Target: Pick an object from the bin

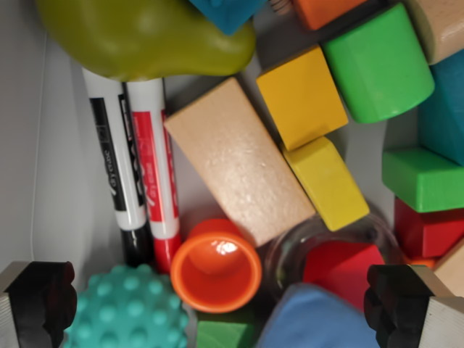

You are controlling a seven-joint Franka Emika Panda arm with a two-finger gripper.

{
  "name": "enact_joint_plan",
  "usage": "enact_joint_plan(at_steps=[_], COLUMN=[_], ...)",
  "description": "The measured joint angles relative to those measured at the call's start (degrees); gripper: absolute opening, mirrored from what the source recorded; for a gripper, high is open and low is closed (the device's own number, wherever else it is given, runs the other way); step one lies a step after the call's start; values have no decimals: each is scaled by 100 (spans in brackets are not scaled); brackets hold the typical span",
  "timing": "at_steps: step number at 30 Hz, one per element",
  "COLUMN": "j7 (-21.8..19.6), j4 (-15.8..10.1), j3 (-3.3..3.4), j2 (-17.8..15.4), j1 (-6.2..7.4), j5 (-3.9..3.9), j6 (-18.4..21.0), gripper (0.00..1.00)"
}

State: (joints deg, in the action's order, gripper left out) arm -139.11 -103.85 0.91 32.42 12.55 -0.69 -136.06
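Tool (217,304) spread wide over orange cup (215,267); bin wall (22,145) close left, objects crowded.

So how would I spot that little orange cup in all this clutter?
Find the big plain wooden block lying diagonally mid-picture. Just below its lower end sits the orange cup, tipped so its open mouth faces the camera, right of the red marker. It is the only round, hollow orange thing among solid blocks.

Two markers (138,174) lie side by side at the wrist view's left. A long block (235,159) lies just right of them, a cup (216,268) touching its lower end.
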Motion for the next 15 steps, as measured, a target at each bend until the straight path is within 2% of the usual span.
enact_joint_plan(at_steps=[15], j7=[-12], j4=[77], j3=[0], j2=[704], j1=[-9], j5=[-3], j6=[-606], gripper=[100])
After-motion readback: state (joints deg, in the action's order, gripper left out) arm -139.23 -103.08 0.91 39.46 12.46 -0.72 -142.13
